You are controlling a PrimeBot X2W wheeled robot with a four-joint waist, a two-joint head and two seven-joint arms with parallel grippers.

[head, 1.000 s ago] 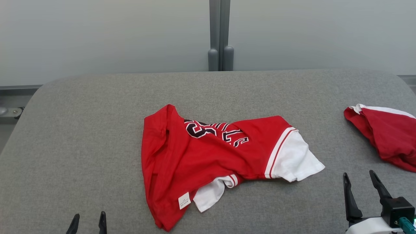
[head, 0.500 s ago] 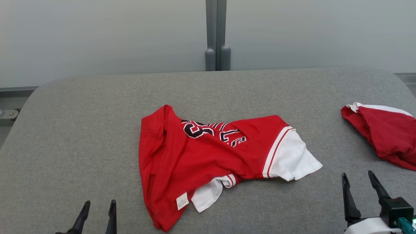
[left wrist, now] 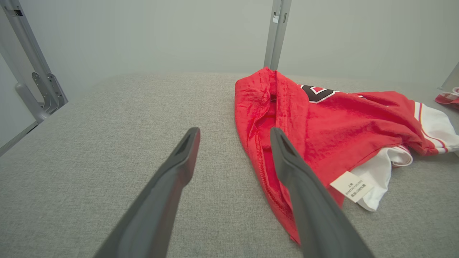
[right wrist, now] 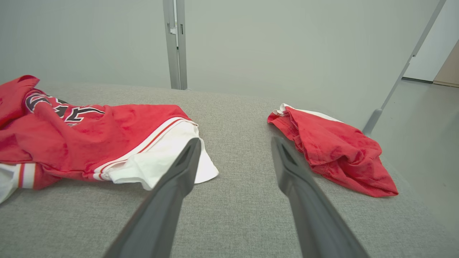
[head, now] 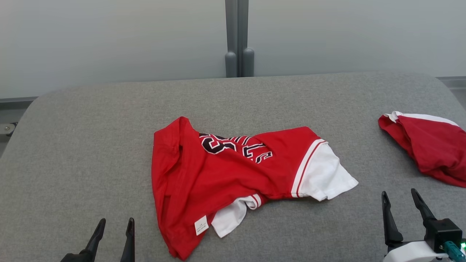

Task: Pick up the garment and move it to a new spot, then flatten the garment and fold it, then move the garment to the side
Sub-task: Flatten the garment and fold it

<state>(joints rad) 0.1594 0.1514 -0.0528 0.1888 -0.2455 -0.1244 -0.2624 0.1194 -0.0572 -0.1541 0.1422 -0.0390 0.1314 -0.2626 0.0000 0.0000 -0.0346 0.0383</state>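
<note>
The garment (head: 218, 171) is a red jersey with white sleeves and black lettering, lying crumpled in the middle of the grey padded table (head: 91, 145). A white label shows near its front hem. My left gripper (head: 115, 222) stands open at the lower left, just left of the jersey's near corner, nothing between its fingers. In the left wrist view the jersey (left wrist: 322, 122) lies ahead and right of the open left gripper (left wrist: 233, 133). My right gripper (head: 398, 194) is open at the lower right, apart from the white sleeve (right wrist: 161, 157) seen in the right wrist view.
A second red garment (head: 426, 145) with white trim lies bunched at the table's right edge, also red cloth (right wrist: 333, 150) in the right wrist view. A grey post (head: 238, 40) stands behind the table against a pale wall. Bare grey padding spreads left and in front.
The left gripper has risen further into the head view and moved right, toward the jersey's near corner. The whole picture shifted slightly left as the camera moved. The garments lie as before.
</note>
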